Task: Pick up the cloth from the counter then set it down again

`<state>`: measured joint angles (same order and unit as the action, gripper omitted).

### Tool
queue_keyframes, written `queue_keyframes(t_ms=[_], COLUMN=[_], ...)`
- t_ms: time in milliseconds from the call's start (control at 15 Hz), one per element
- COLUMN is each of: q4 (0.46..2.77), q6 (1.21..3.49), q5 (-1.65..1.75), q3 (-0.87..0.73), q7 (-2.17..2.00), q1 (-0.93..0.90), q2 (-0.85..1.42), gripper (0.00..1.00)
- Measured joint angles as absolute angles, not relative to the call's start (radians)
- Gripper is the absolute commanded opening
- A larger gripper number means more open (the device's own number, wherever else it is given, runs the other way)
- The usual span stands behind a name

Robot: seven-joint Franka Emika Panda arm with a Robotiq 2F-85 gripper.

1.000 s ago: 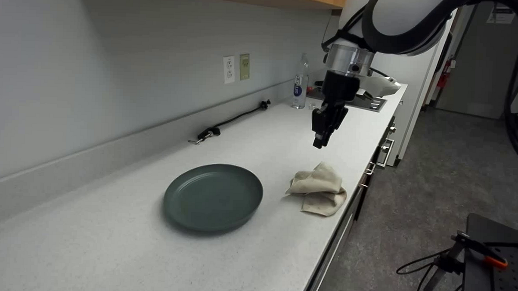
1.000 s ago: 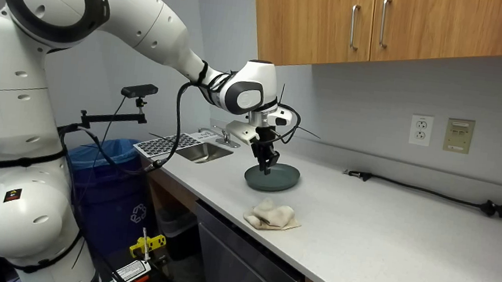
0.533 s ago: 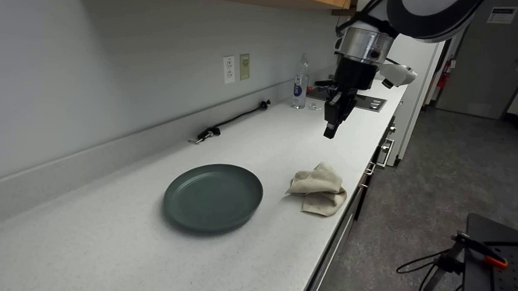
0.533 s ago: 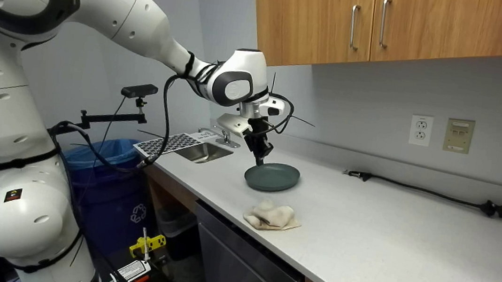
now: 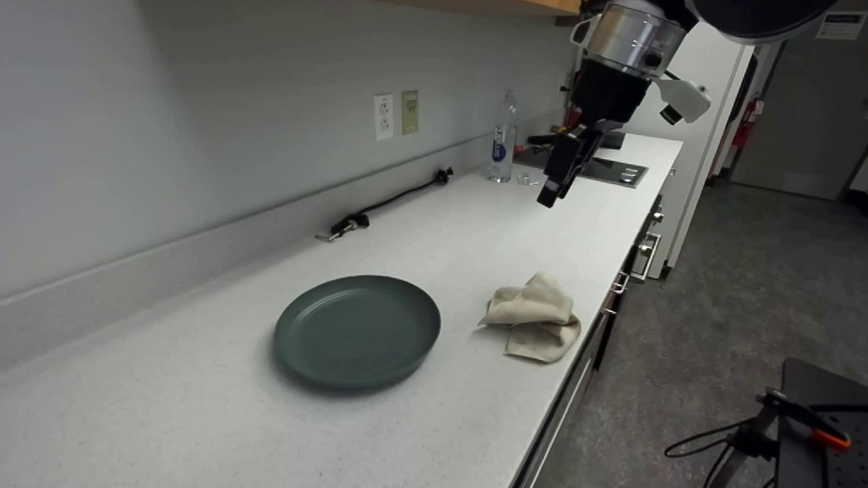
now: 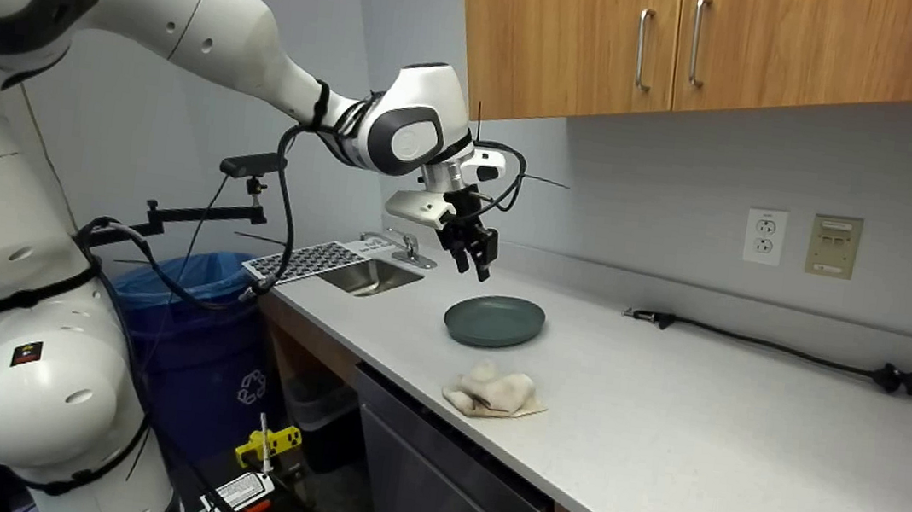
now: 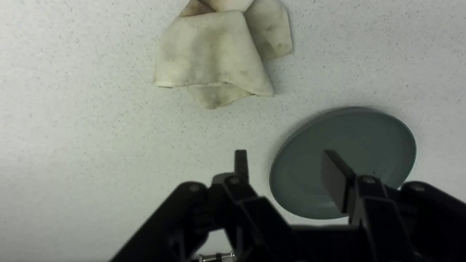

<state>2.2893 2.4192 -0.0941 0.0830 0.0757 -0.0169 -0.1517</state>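
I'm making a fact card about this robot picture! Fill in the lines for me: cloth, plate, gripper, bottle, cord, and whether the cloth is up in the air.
Cloth: cream, crumpled, with dark patches, on the counter
Plate: dark green, apart from the cloth
Gripper: open, up in the air, holding nothing
Bottle: clear, standing upright
Cord: black, lying near the wall
Cloth in the air: no

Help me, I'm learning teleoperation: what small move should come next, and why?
If the pickup lies ahead, I'd probably shift the gripper over the cloth: its jaws stand open, holding nothing, and in the wrist view the cloth lies on the counter, outside their gap.
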Motion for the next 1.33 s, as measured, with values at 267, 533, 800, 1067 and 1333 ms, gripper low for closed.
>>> queue_keyframes(t_ms=[267,533,800,1067,1333], q4=[2.299,2.314,2.328,2.336,2.337], q6=[2.434,2.444,2.456,2.456,2.457], q5=[-0.067,-0.053,-0.052,-0.052,-0.052], q3=[0.083,0.082,0.081,0.081,0.081], q7=[0.089,0.097,0.108,0.109,0.109], q1=[-0.024,-0.025,-0.025,-0.025,-0.026], q2=[-0.178,-0.208,-0.235,-0.244,-0.245], gripper=[1.0,1.0,1.0,1.0,1.0])
